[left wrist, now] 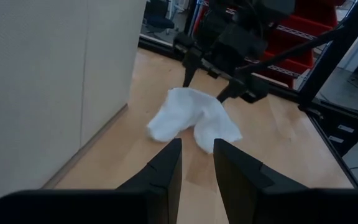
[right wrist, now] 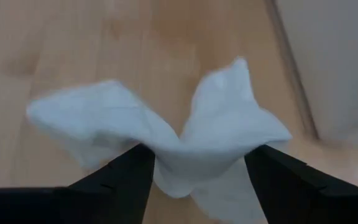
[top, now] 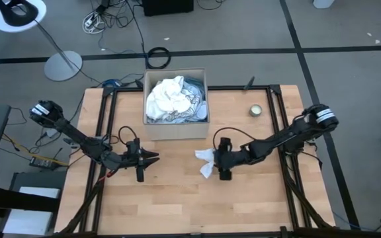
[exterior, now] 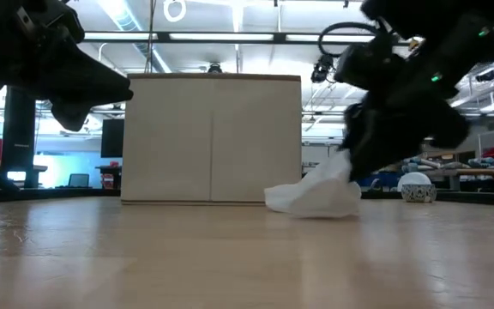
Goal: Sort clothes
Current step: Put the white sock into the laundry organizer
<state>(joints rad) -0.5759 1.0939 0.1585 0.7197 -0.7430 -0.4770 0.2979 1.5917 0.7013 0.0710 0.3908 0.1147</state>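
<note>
Sitting just above the centre of the high view, the tan cardboard box [top: 175, 129] holds a heap of clothes: a crumpled white garment [top: 165, 98] fills its left and middle, and light blue fabric [top: 200, 108] with some patterned cloth shows along its right side and lower edge. I cannot tell those smaller pieces apart. Below and to the right of the box, a white cloth [top: 205, 160] lies on the bare wooden table [top: 177, 205], apart from the box wall. My right gripper [top: 222, 160] is down at that cloth's right edge; in the right wrist view my two fingers [right wrist: 126, 174] stand wide apart with the cloth [right wrist: 185, 140] bunched between them, and whether they press on it I cannot tell. In the low view the cloth [exterior: 316, 194] rests on the tabletop in front of the box's [exterior: 211, 137] right corner. My left gripper [top: 152, 157] hangs at the lower left of the box, fingers nearly together with a narrow gap and nothing held. A small round tin [top: 256, 110] stands to the right of the box.
</note>
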